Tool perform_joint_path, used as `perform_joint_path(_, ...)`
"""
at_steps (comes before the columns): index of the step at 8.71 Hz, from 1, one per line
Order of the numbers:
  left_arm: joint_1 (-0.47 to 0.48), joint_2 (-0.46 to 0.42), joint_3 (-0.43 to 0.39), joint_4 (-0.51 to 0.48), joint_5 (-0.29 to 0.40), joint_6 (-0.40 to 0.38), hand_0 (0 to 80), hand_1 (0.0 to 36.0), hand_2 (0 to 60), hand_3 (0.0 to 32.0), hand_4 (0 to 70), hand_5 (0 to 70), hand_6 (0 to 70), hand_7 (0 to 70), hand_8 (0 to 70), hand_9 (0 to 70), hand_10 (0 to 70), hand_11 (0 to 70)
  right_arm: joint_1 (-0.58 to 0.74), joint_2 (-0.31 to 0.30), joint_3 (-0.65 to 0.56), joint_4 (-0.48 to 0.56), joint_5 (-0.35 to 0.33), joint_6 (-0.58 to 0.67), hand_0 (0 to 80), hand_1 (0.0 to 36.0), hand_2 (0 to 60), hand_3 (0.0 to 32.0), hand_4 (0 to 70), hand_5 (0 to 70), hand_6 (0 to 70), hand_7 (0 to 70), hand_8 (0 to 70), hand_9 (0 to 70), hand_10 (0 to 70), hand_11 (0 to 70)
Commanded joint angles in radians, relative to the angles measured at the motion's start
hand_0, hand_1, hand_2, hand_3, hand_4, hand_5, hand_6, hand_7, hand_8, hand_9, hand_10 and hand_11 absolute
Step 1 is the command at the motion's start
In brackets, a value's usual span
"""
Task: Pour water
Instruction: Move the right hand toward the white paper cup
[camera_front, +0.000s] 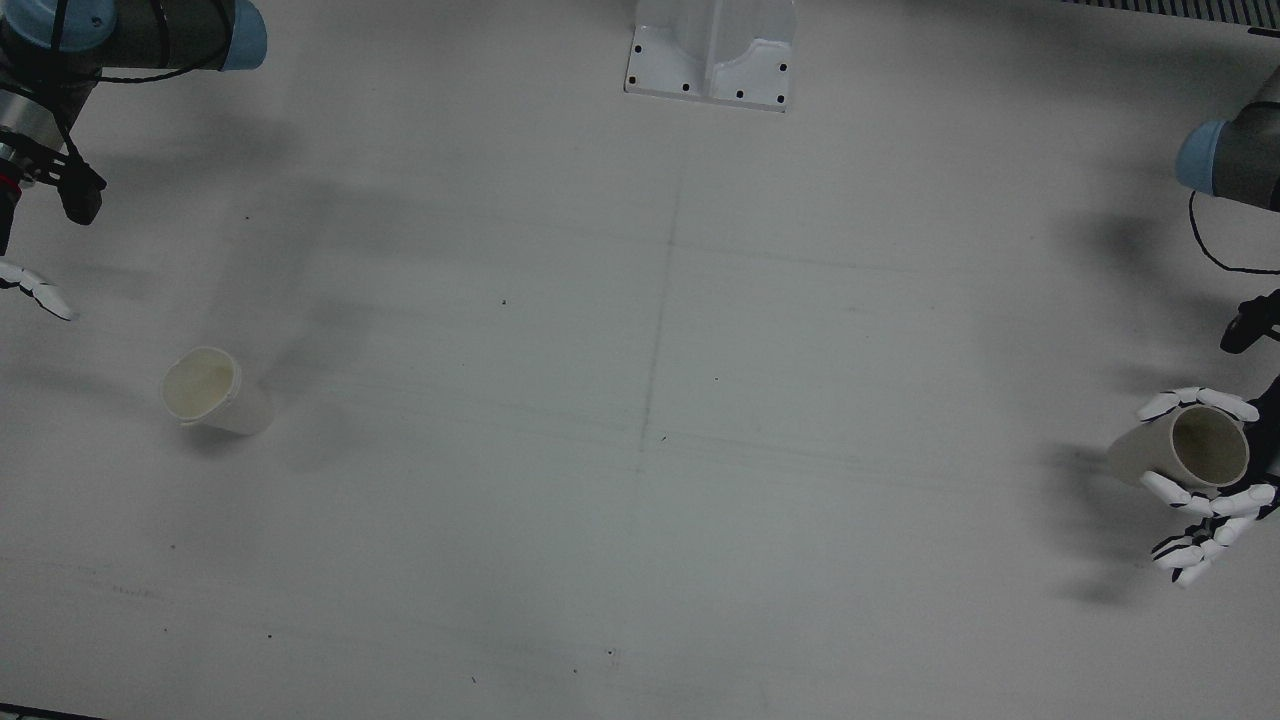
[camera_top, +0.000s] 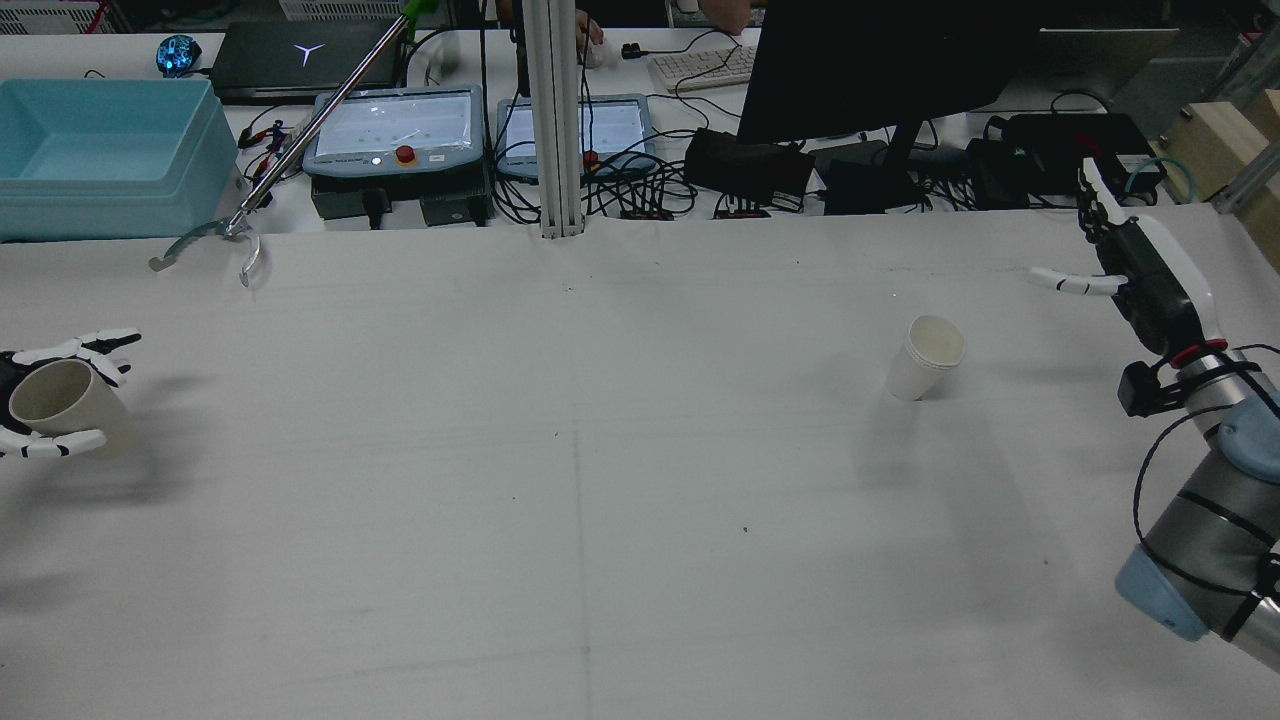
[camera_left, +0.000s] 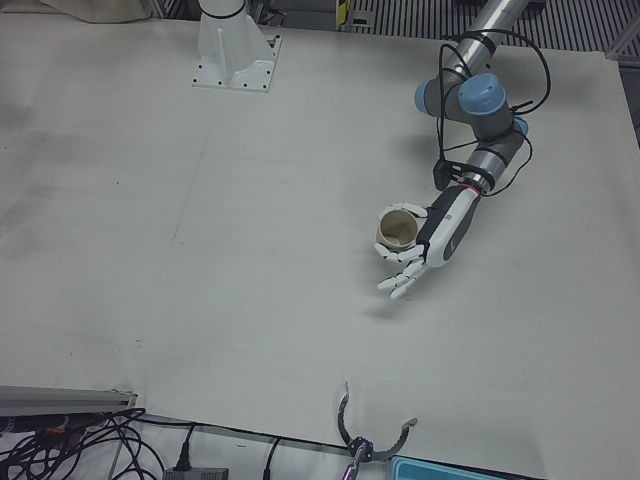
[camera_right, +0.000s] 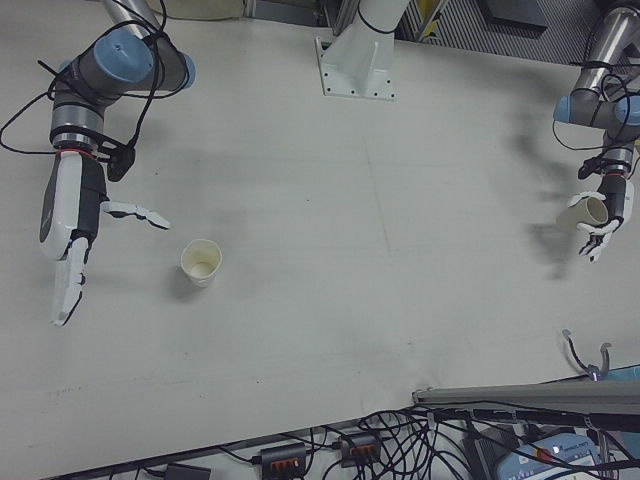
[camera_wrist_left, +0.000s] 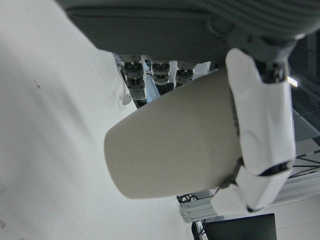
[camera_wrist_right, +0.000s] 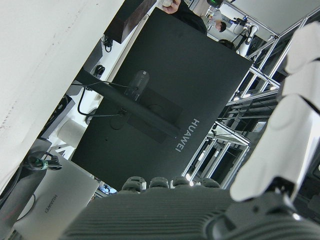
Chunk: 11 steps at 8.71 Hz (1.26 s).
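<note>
The left robot hand (camera_front: 1215, 480) grips a beige paper cup (camera_front: 1180, 450) near its own edge of the white surface (camera_front: 640, 420). White fingers (camera_front: 1200, 402) wrap the cup wall from both sides, and in the rear view the same robot hand (camera_top: 45, 400) has the cup (camera_top: 60, 400) raised off the surface, with a shadow lying beneath it. The cup is tilted, its open mouth turned partly toward the front camera; in the left-front view the mouth (camera_left: 400, 228) shows as a beige oval beside the black-and-white palm. The left hand view shows the cup wall (camera_wrist_left: 175, 145) lying against the palm with a white finger (camera_wrist_left: 260, 130) pressed across it. Whether it holds any water cannot be told.

A second cup, white (camera_front: 212, 390), stands upright on the surface on the right arm's half, well apart from the held cup. It looks like 2 nested cups in the rear view (camera_top: 925, 357), though that is hard to confirm. Its inside is pale and its contents cannot be made out.

The right robot hand (camera_right: 75, 235) hangs above the surface near the white cup (camera_right: 201, 262) without touching it, fingers spread and holding nothing. Its own camera faces away from the surface toward a dark monitor (camera_wrist_right: 165, 115).
</note>
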Motion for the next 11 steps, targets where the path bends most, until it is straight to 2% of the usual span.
perform_joint_path(1, -0.001, 0.034, -0.013, -0.006, 0.002, -0.023, 53.0, 36.0, 60.0, 0.0, 44.9, 64.5, 11.8, 17.9, 5.7, 9.6, 10.1, 17.0, -0.136, -0.03, 0.019, 0.004, 0.203, -0.042, 42.1, 12.2, 14.3, 0.0, 0.0, 0.0, 0.0, 0.0, 0.0, 1.0, 2.7, 5.5)
perform_joint_path(3, -0.001, 0.039, -0.017, -0.007, 0.002, -0.028, 53.2, 36.0, 60.0, 0.0, 44.5, 64.5, 11.7, 18.0, 5.7, 9.6, 10.0, 16.9, -0.171, -0.019, -0.013, 0.004, 0.228, -0.042, 42.3, 12.5, 14.3, 0.0, 0.0, 0.0, 0.0, 0.0, 0.0, 1.3, 3.2, 6.3)
perform_joint_path(5, -0.002, 0.047, -0.025, -0.007, 0.004, -0.028, 53.9, 36.0, 60.0, 0.0, 44.5, 64.7, 12.0, 18.3, 5.8, 9.8, 10.0, 16.9, -0.257, 0.022, -0.05, 0.007, 0.278, -0.039, 40.9, 11.8, 15.1, 0.0, 0.0, 0.0, 0.0, 0.0, 0.0, 1.8, 3.4, 6.4)
perform_joint_path(6, -0.002, 0.051, -0.026, -0.007, 0.004, -0.028, 53.8, 36.0, 60.0, 0.0, 44.2, 64.6, 11.9, 18.2, 5.8, 9.8, 9.9, 16.9, -0.267, 0.044, -0.068, 0.021, 0.277, -0.024, 40.7, 11.7, 15.5, 0.0, 0.0, 0.0, 0.0, 0.0, 0.0, 1.9, 3.2, 6.1)
perform_joint_path(7, -0.004, 0.057, -0.026, -0.007, 0.002, -0.029, 53.7, 36.0, 60.0, 0.0, 43.9, 64.5, 11.9, 18.2, 5.8, 9.7, 9.9, 16.9, -0.268, 0.047, -0.075, 0.044, 0.272, 0.039, 40.1, 11.3, 15.6, 0.0, 0.0, 0.0, 0.0, 0.0, 0.0, 1.9, 3.3, 6.1)
perform_joint_path(9, -0.004, 0.06, -0.026, -0.009, 0.002, -0.029, 54.0, 36.0, 60.0, 0.0, 43.2, 63.7, 11.5, 17.8, 5.6, 9.5, 9.8, 16.8, -0.265, 0.038, -0.058, 0.026, 0.26, 0.151, 39.4, 10.9, 17.0, 0.0, 0.0, 0.0, 0.0, 0.0, 0.0, 2.1, 2.4, 4.7)
perform_joint_path(11, -0.002, 0.06, -0.025, -0.009, 0.002, -0.028, 54.5, 36.0, 60.0, 0.0, 42.8, 63.8, 11.6, 17.8, 5.7, 9.7, 9.9, 16.9, -0.274, 0.024, -0.067, 0.029, 0.257, 0.162, 39.8, 11.3, 17.8, 0.0, 0.0, 0.0, 0.0, 0.0, 0.0, 0.2, 0.2, 1.5)
